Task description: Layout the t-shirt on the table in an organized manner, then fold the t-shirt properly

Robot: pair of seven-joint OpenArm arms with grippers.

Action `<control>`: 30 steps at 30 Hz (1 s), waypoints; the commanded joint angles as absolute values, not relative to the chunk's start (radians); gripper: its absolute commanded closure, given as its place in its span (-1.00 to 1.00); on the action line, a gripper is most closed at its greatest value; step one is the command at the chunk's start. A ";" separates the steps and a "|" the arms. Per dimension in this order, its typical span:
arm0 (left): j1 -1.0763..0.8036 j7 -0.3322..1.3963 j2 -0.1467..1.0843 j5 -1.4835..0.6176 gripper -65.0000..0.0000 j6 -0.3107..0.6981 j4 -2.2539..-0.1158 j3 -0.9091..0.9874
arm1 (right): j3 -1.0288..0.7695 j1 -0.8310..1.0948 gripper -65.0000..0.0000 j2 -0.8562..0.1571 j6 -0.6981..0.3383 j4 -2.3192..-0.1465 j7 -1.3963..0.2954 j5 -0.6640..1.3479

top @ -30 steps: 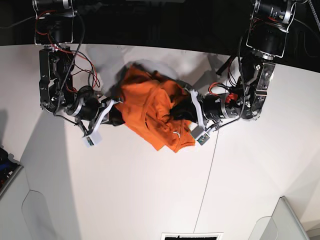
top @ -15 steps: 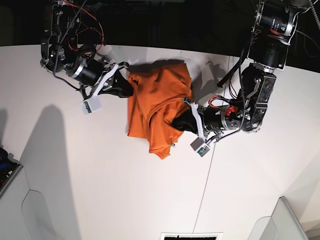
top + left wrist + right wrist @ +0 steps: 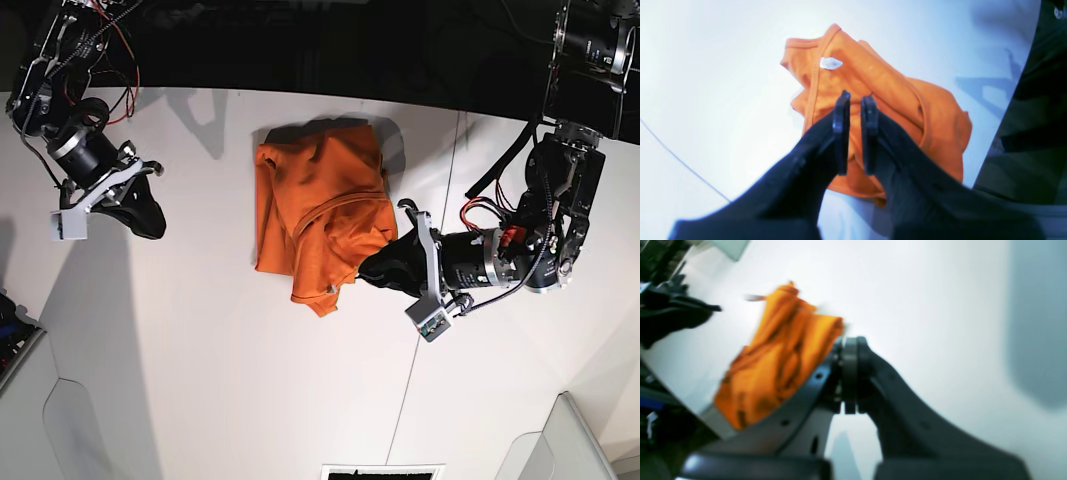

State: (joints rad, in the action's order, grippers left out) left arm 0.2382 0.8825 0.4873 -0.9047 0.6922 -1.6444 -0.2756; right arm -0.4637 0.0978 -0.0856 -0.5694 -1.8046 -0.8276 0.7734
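The t-shirt (image 3: 318, 215) lies bunched on the table (image 3: 200, 380), near its far edge. My left gripper (image 3: 372, 268) sits at its near right corner. My right gripper (image 3: 150, 215) hangs well apart on the other side.

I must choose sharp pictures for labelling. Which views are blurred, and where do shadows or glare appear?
Right wrist view: blurred all over; the t-shirt is smeared. Left wrist view: the t-shirt is fairly sharp, but the table is washed out by glare. Base view: sharp, with soft arm shadows on the table at its left.

The right gripper (image 3: 150, 205) has let go and swung well clear, leaving the t-shirt (image 3: 320, 220) still bunched on the table (image 3: 200, 380).
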 commanded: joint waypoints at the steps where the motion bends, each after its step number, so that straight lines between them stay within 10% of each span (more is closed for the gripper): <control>1: 0.254 0.866 0.503 -0.924 0.78 0.698 -1.662 -0.268 | -0.439 0.067 1.00 -0.091 -0.584 -1.823 -0.808 0.805; 14: 0.087 0.840 0.498 -0.930 0.78 0.698 -1.661 -0.143 | 0.024 -0.109 1.00 0.057 -0.580 -1.692 -0.619 0.376; 22: -0.036 0.759 0.393 -0.831 0.78 0.698 -1.597 -0.143 | 0.075 -0.244 1.00 0.057 -0.571 -1.248 -0.566 0.285; 30: -0.036 0.732 0.335 -0.778 0.78 0.698 -1.530 -0.142 | 0.073 -0.235 1.00 0.058 -0.572 -1.285 -0.553 0.350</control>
State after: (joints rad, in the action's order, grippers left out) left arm -0.0502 0.7437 0.3275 -0.7605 0.6891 -1.5177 -0.1463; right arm 0.0723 -0.2146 0.0502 -0.5648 -1.2659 -0.5686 0.3248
